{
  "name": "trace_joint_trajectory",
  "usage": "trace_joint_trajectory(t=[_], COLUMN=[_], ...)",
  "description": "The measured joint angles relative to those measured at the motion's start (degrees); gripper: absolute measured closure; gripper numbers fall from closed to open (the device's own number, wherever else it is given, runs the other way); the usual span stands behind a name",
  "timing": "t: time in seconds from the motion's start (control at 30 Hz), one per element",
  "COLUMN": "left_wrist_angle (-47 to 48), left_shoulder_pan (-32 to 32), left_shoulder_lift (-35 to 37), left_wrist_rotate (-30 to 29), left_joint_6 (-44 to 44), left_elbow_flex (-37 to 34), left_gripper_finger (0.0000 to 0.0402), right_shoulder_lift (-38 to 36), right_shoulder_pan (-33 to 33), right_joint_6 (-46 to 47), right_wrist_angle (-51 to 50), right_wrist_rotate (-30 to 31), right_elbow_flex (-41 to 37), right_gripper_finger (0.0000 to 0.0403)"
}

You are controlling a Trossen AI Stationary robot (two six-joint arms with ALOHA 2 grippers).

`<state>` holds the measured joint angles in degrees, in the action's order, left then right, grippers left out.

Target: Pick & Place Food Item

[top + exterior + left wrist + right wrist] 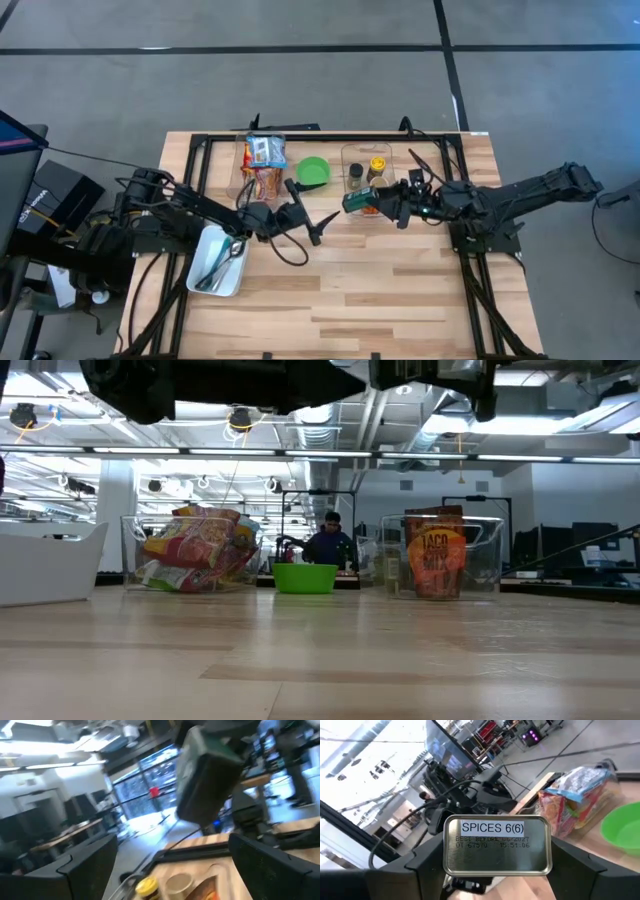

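Green bowl (313,171) between snack bags (265,163), jars (366,170)

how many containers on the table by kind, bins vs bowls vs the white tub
clear bins: 2, one with snack bags, one with jars and a taco mix packet
green bowl: 1
white tub: 1
total: 4

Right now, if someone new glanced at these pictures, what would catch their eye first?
The right gripper holds a metal spice tin in the air over the table's middle, its base label reading SPICES. Facing it, the left gripper hangs open and empty. Behind them sit a green bowl between two clear bins, one with snack bags.
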<state>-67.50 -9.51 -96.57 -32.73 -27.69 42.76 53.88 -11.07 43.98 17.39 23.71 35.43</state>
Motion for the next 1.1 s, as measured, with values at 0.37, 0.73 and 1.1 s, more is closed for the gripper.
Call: trace_joint_trajectory(t=[0.37,0.73,1.1], left_wrist_angle=[2.27,3.31,2.08], left_shoulder_pan=[-0.75,-0.02,0.65], left_shoulder_lift=[0.00,0.04,-4.84], left_wrist_rotate=[4.15,4.15,5.18], left_joint_6=[1.05,1.37,1.76], left_elbow_flex=[1.12,4.45,7.55], left_gripper_finger=[0.0028,0.0028,0.0028], right_shoulder_lift=[3.61,3.62,3.60], right_shoulder_pan=[1.48,1.86,1.64], right_joint_6=[1.08,2.11,4.72], right_wrist_angle=[4.65,5.98,5.49], right_wrist_rotate=[-0.74,-1.35,-1.40], right_elbow_flex=[0.03,0.05,0.05], right_gripper_finger=[0.0132,0.0132,0.0132])
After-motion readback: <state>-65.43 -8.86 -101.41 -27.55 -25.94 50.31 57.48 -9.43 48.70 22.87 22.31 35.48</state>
